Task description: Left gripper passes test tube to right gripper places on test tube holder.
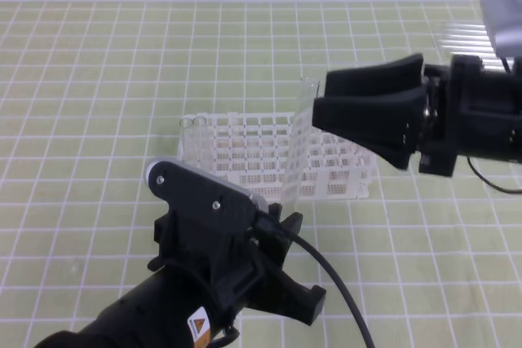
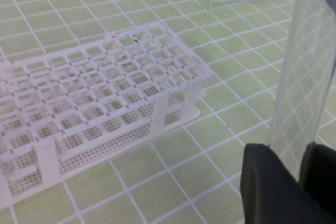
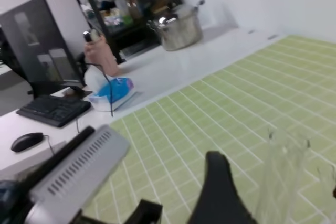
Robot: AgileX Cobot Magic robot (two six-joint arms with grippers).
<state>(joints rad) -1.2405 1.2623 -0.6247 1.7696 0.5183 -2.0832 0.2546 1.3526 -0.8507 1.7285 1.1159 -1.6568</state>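
In front of the one white test tube holder [image 1: 277,156], the left gripper [image 1: 285,262] has its jaws clamped on the foot of one upright test tube [image 1: 298,148]. Right gripper [image 1: 322,103], jaws spread wide, brackets the tube's top beside the holder.

Matt black plastic left gripper [image 1: 285,262] with a smooth silver-grey metal top plate, clear glossy glass tube [image 2: 304,77] between its fingers, white matt plastic perforated rack [image 1: 326,169] just beyond, matt black right gripper [image 1: 326,103], smooth green gridded mat [image 1: 98,79].
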